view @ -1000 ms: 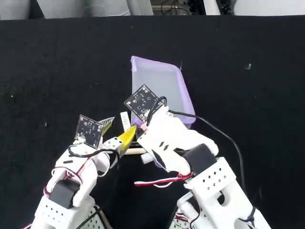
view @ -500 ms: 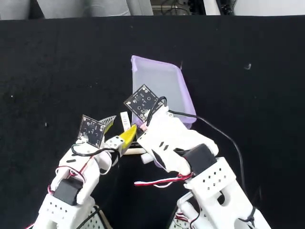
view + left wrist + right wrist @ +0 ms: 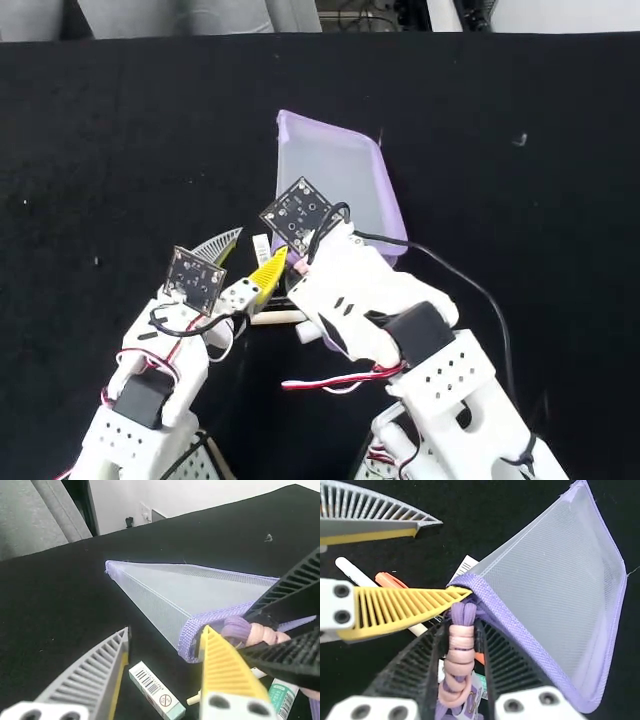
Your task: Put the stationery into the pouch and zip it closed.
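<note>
Here, with the right tool (image 3: pixel 462 630) pinching the pull cord (image 3: pixel 461 650) at the corner of the mesh pouch (image 3: pixel 200 587) and the left tool (image 3: pixel 166 632) spread beside that corner, hold the mouth taut and open before fetching the white pen (image 3: pixel 352 572) lying just beside the pouch.

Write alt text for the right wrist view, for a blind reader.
The black right gripper is shut on the purple-and-pink cord zip pull of a translucent mesh pouch with purple edging. The open left gripper has its yellow finger at the pouch's corner, over a white pen and an orange pen.
</note>
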Tool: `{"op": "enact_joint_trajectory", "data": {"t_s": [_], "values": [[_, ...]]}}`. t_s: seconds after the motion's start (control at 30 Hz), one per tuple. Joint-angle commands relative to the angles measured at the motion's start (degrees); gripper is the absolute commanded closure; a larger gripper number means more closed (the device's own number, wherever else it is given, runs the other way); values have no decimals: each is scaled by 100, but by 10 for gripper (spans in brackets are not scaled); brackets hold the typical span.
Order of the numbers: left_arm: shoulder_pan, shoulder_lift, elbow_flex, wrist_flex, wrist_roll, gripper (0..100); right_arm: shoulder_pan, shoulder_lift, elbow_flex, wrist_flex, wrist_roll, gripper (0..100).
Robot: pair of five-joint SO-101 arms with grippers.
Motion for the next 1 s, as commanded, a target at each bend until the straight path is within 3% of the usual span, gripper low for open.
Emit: {"op": "enact_joint_trajectory", "data": {"t_s": [0.0, 0.43, 0.53, 0.77, 0.97], "values": [[84, 0, 136, -149, -79, 770, -70, -145, -31, -114, -9, 987], [40, 88, 136, -105, -97, 770, -70, -145, -31, -97, -9, 987], [40, 404, 110, -149, -448, 770, -70, -145, -31, -97, -9, 987], [31, 1231, 4, -1108, -545, 857, -70, -145, -31, -97, -9, 987], [22, 2145, -277, -1609, -527, 832, -70, -145, -31, -97, -9, 987]]}}
